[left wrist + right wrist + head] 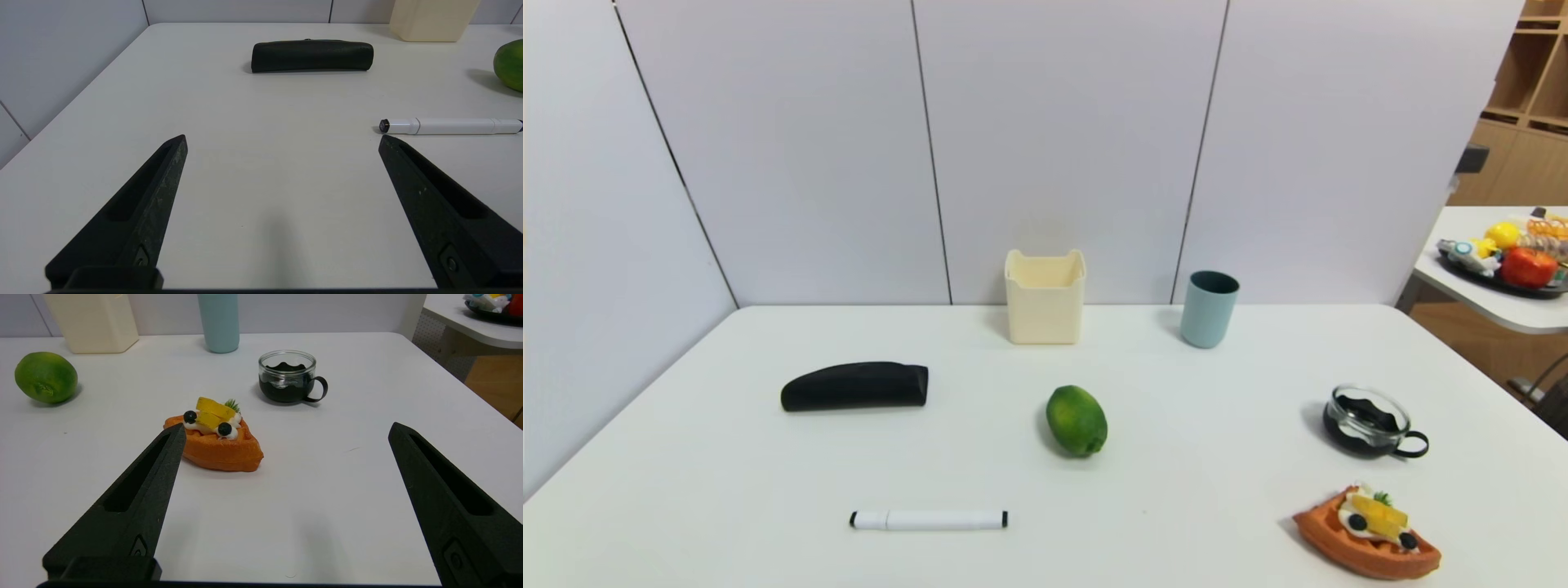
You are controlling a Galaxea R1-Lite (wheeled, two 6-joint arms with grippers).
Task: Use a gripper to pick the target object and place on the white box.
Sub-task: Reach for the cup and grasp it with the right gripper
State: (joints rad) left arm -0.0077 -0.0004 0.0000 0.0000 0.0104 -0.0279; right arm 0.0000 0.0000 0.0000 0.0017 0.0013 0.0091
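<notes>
Tumbler (1209, 309) upright, mouth upward

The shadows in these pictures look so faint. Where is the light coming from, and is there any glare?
Head view: the tumbler, white box and lime throw soft shadows to their left, suggesting diffuse light from the right. Right wrist view: the glass cup shows small bright reflections on its rim. Left wrist view: a blurry dark shadow lies on the table between the open left gripper fingers.

On the white table (727, 490): a black soft pouch (855, 385) lies left, a green lime (1076, 420) sits centre, a white marker pen (929, 519) lies nearer than both. Right side, a black-handled glass cup (1370, 420), and just nearer, an orange waffle slice with fruit topping (1368, 532).
</notes>
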